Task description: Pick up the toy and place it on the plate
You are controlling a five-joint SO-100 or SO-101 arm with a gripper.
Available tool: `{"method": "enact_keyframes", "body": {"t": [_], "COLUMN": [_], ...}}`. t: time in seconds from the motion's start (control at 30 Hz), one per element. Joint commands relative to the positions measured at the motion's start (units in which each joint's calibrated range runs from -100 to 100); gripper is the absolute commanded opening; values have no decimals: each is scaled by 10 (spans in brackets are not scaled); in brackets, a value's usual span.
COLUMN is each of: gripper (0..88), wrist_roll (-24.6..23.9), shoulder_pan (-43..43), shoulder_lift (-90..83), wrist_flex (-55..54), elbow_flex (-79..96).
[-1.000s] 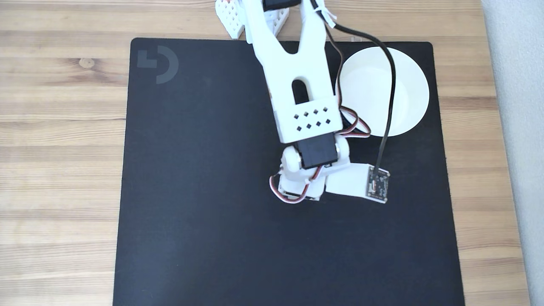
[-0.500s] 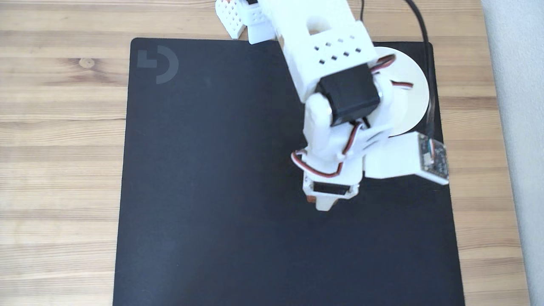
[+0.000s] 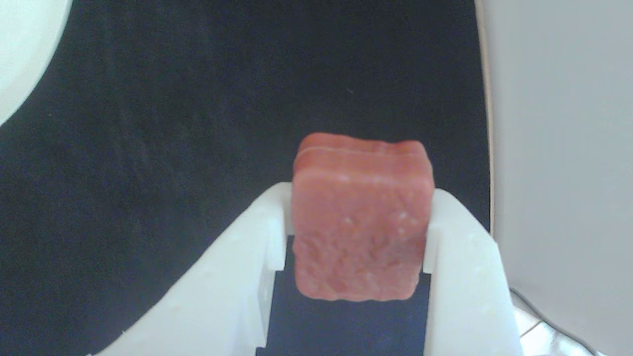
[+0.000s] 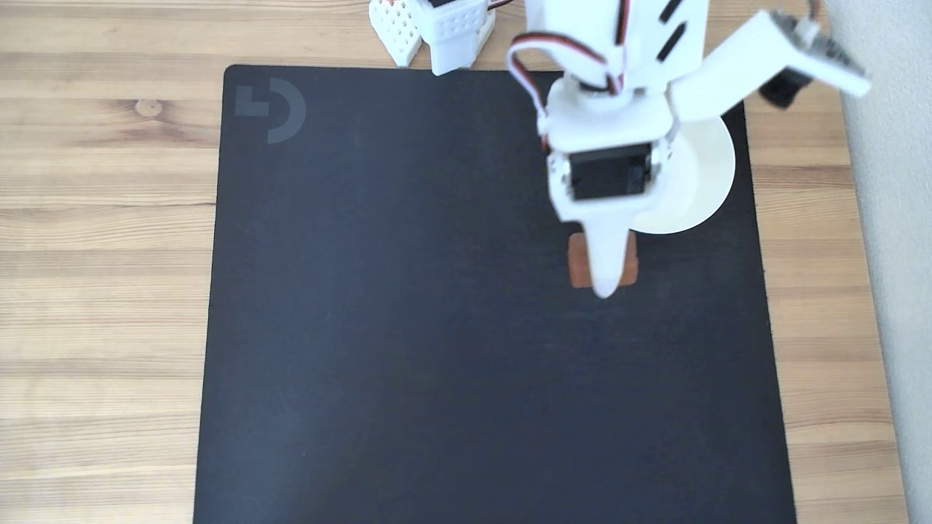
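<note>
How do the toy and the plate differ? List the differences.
The toy is reddish-brown; the plate is plain white. The toy is a small rough squarish block; the plate is round, smooth and far larger. The toy is clamped in the gripper above the black mat; the plate rests on it.

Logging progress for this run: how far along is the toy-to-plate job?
Pickup looks done: the gripper is shut on the toy, which looks lifted off the black mat. In hand: the carry, just short of the plate in the fixed view. Left: moving over the plate and releasing.
</note>
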Motion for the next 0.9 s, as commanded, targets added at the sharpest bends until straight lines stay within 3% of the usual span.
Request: {"method": "enact_keyframes", "body": {"t": [0.0, 0.17, 0.37, 0.87], "gripper": [25, 25, 25, 26], "wrist_roll": [-3, -4, -24, -42], "shoulder_pan": [-60, -153, -217, -229], "shoulder_lift": [-105, -187, -257, -538], "wrist_flex": [-83, -217, -257, -283], "elbow_flex": [121, 295, 432, 798]}}
